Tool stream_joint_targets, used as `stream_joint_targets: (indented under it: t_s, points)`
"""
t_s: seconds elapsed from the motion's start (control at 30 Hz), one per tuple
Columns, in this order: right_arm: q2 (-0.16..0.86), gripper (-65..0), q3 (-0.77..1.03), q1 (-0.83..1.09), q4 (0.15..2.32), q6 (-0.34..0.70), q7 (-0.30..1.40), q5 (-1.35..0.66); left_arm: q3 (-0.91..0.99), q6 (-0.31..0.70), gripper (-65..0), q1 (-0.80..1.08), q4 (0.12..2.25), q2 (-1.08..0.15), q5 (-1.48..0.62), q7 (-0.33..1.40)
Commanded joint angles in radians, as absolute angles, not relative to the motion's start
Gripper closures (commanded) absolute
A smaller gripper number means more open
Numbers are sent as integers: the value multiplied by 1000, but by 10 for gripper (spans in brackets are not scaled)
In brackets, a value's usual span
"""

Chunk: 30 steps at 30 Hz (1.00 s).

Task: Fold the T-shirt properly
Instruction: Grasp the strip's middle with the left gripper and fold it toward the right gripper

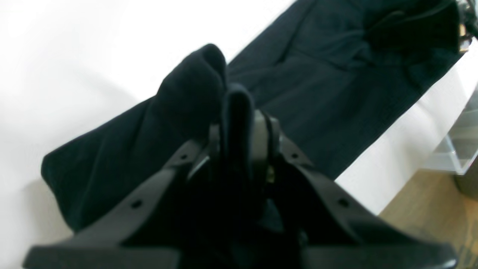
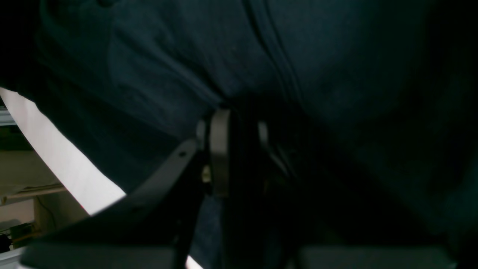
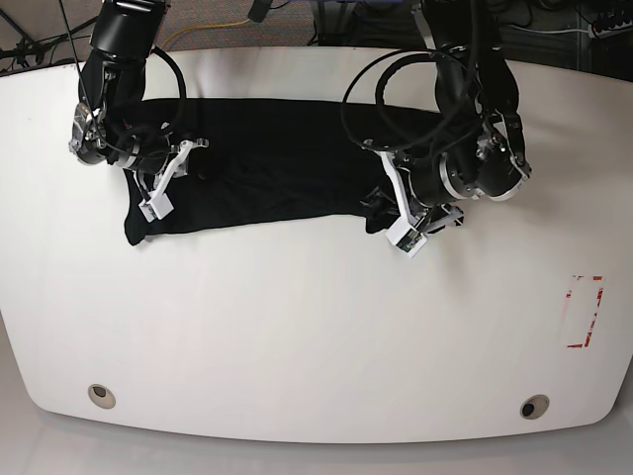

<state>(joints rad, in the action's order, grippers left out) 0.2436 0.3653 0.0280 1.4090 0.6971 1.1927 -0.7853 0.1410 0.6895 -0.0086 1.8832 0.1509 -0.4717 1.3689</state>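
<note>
Gripping bunched T-shirt (image 1: 194, 89) fold, left gripper (image 1: 239, 123) clenched at table's (image 3: 297, 327) 3 o'clock, right gripper (image 2: 239, 123) clamped on cloth at 10 o'clock.

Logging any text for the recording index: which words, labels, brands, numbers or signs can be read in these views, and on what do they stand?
None can be read.
T-shirt: plain black, no print visible.
Table: a red rectangular outline marking near one edge, with no letters or digits.
Wrist views: too blurred and dark to show any lettering.
</note>
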Motion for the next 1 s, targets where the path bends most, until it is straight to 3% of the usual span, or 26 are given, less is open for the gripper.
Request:
stream_joint_targets:
  t_s: [0.0,0.1,0.27,0.6,0.87,0.97]
  points:
    - [254,-95,366,21,1420,698,1208,-771,88,688,-124,-30,1862,157,-492,1336]
    - [254,-95,366,21,1420,698,1208,-774,47,688,-249,-42,1817,157,-492,1316]
    - [254,-95,366,21,1420,698,1208,-776,7,688,-344,-68,1791,157,-492,1313]
    - [254,-95,371,15,1422,698,1208,-776,1,690,-347,-119,1926,157,-493,1320]
    - [254,-101,372,-2,1557,698,1216,-783,134,696,-343,-12,1933,-16,-498,1316]
    - [263,-101,374,1,1613,698,1216,-831,186,696,-285,42,1926,-65,-498,1311]
